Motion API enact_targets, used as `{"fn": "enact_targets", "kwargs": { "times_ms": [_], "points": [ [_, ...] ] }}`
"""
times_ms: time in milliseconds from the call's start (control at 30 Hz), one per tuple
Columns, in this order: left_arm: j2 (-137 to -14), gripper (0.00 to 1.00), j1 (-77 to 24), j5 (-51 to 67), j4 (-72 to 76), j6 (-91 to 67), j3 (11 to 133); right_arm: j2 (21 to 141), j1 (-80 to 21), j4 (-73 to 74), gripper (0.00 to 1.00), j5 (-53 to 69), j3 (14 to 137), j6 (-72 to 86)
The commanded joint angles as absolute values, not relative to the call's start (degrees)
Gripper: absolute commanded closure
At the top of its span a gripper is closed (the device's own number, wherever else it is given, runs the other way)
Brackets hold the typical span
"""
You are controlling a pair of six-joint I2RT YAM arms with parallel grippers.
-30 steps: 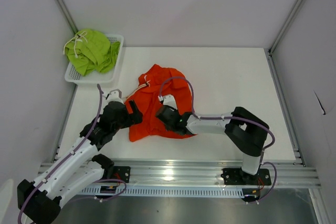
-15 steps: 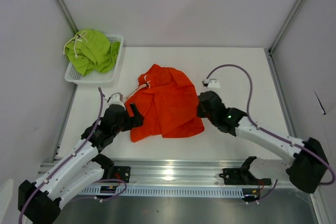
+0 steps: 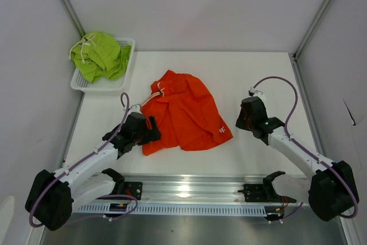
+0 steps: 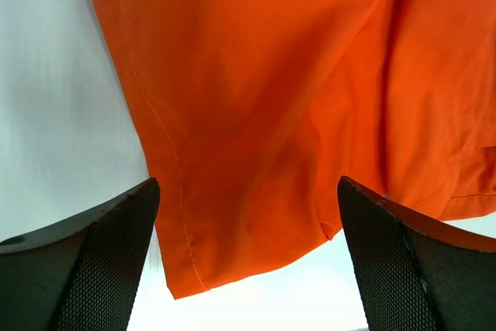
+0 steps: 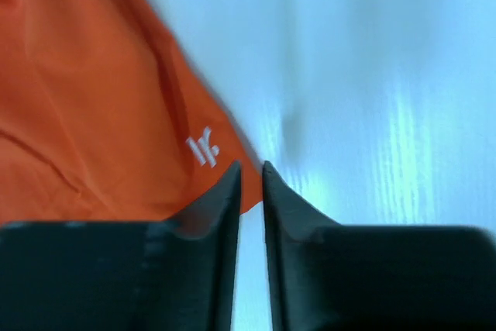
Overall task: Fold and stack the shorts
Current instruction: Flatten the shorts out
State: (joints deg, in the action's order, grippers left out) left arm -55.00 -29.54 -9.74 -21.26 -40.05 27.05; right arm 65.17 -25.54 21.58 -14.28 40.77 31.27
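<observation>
- My left gripper (image 4: 248, 184) has its fingers (image 4: 108, 253) spread wide over the near left hem of the orange shorts (image 4: 271, 75), gripping nothing.
- My right gripper (image 5: 249, 172) is nearly pressed together with nothing between the fingers, just beside the shorts' near right corner and its white logo (image 5: 203, 147).
- The orange shorts lie crumpled mid-table (image 3: 269, 73).
- The lime green shorts (image 3: 100, 55) are heaped in the white mesh basket (image 3: 127, 43), far left.

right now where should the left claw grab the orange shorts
Probably the orange shorts' near-left hem corner: it juts out flat on the table, right between the fingers of the open left claw, so drop straight down from above and pinch it.
</observation>
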Motion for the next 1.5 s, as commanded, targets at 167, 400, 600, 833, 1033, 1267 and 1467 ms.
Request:
{"fn": "enact_targets", "kwargs": {
  "times_ms": [167, 400, 600, 833, 1033, 1267, 1467],
  "points": [
    [-59.41, 0.07, -29.18, -8.26, -15.65, -40.69, 26.72, 68.72, -39.27, 13.37, 0.63, -6.33, 42.89, 24.53],
    [-57.84, 0.15, -29.18, -7.65, -11.7, -41.75, 23.56, 72.86, -46.58, 10.64, 0.58, -2.73, 42.9, 34.42],
    [-58.53, 0.52, -29.27, -6.94, -9.76, -41.92, 22.24, 71.19, -50.09, -1.82, 0.47, -3.51, 34.64, 47.09],
    [-57.31, 0.93, -29.18, -6.51, -7.47, -41.92, 20.04, 74.97, -51.33, -10.27, 0.42, -5.62, 31.38, 58.96],
    [-57.92, 0.98, -29.18, -5.19, -6.15, -42.1, 18.81, 76.72, -51.42, -13.1, 0.4, -10.81, 30.32, 63.89],
    [-55.73, 0.99, -29.35, -4.92, -5.45, -42.27, 17.58, 81.65, -50.72, -16.34, 0.42, -12.13, 30.58, 68.64],
    [-52.3, 1.0, -29.62, -4.31, -6.24, -42.8, 16.17, 83.94, -50.19, -18.63, 0.45, -13.0, 30.15, 72.33]
  ]
}}
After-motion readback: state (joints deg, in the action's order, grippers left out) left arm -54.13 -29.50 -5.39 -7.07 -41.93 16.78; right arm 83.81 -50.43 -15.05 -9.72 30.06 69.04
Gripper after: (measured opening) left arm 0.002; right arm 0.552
